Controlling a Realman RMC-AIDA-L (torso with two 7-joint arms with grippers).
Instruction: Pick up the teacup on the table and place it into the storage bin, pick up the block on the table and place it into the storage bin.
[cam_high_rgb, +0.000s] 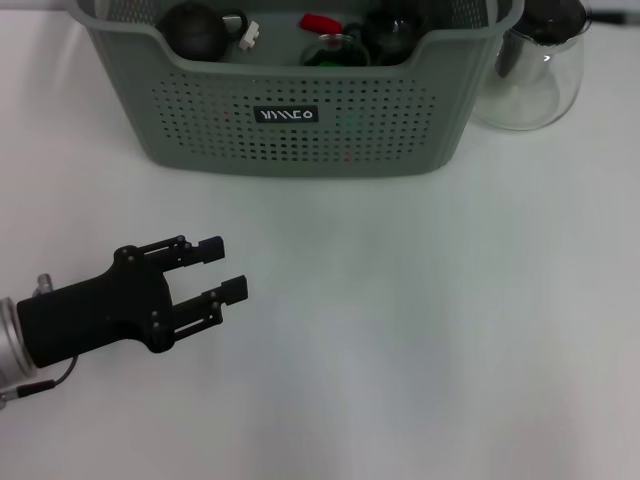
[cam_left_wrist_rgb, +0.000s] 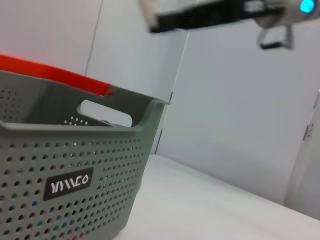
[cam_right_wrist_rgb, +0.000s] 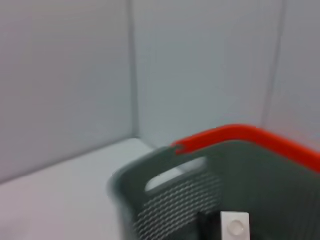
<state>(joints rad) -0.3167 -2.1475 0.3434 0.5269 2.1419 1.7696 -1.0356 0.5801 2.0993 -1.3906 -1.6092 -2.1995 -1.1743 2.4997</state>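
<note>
Grey-green perforated plastic storage bin (cam_high_rgb: 300, 120) stands at the far side of my white desk (cam_high_rgb: 420, 330), already holding dark round things and something red; I see no teacup or block left on the desk. My black left claw (cam_high_rgb: 222, 268) hovers low, well short of the bin, spread and empty, pointing right, across the desk in front of it. I judge the careful move is keeping it level and clear of the bin's front wall.

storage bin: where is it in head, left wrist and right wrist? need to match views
Head view: storage bin at top centre, behind the open left end effector.
Left wrist view: fills the lower left, label facing the camera.
Right wrist view: lower right, seen from above one end.
Shared landmark: the black label in the head and left wrist views; the red handle in both wrist views.
</note>
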